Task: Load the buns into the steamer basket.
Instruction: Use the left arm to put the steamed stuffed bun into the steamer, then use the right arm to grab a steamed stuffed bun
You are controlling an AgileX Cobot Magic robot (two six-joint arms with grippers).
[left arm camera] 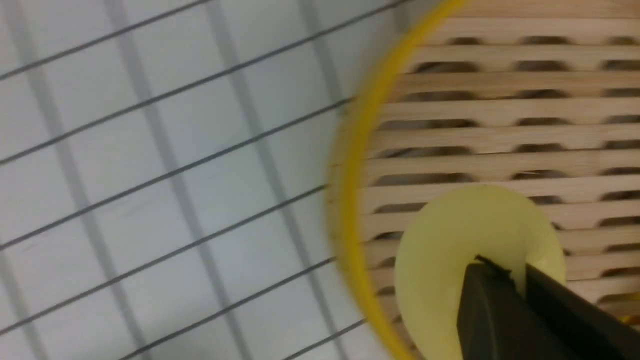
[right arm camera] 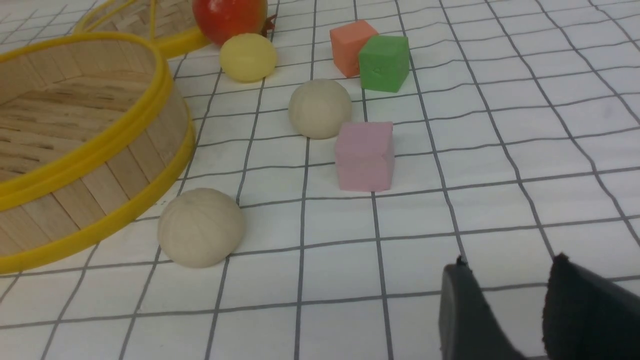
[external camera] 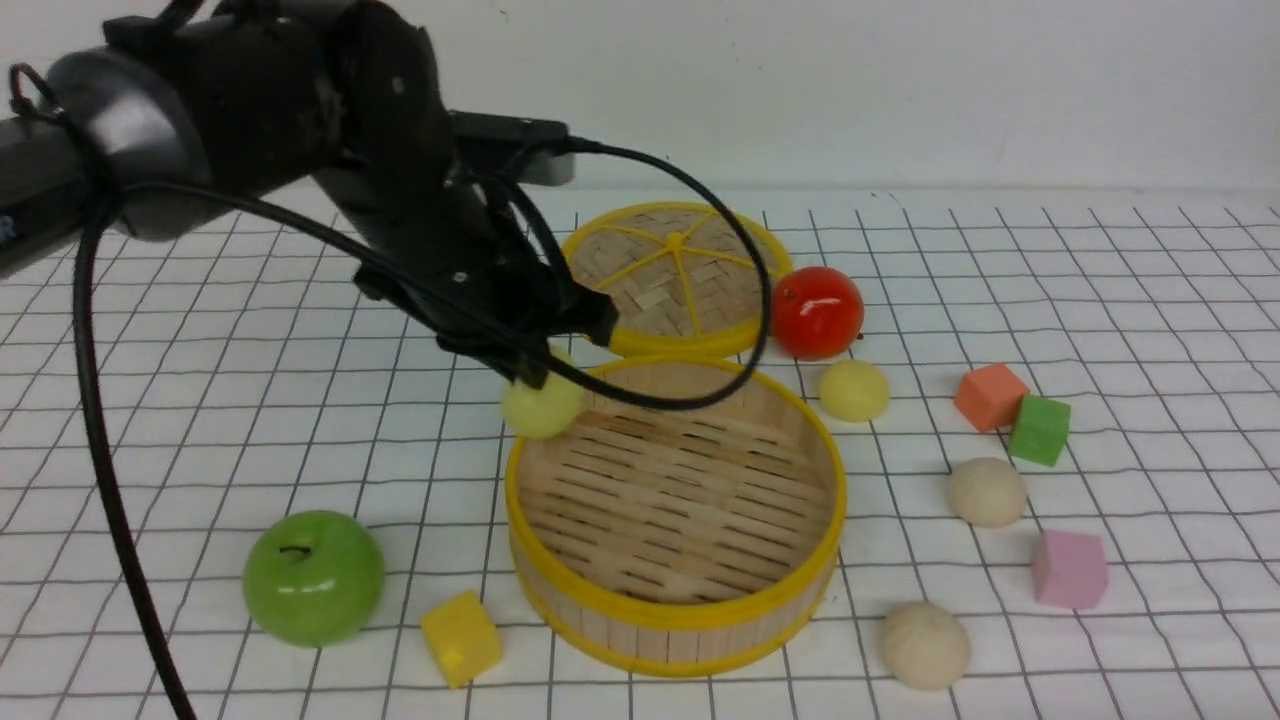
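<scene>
Over the far-left rim of the basket (external camera: 690, 640), left claw (external camera: 533, 372) is clamped on a yellow bun (external camera: 541, 407); wrist view puts it just inside the rim, above the slats. Second yellow bun (external camera: 854, 390) sits on the table (external camera: 1150, 330) right of the basket, beside the red apple (external camera: 817, 312). Far beige bun (external camera: 987, 492) is near the pink cube (external camera: 1069, 570); near beige bun (external camera: 925, 645) is close to the basket wall. Right claw (right arm camera: 510, 265): fingers apart, low over the table.
</scene>
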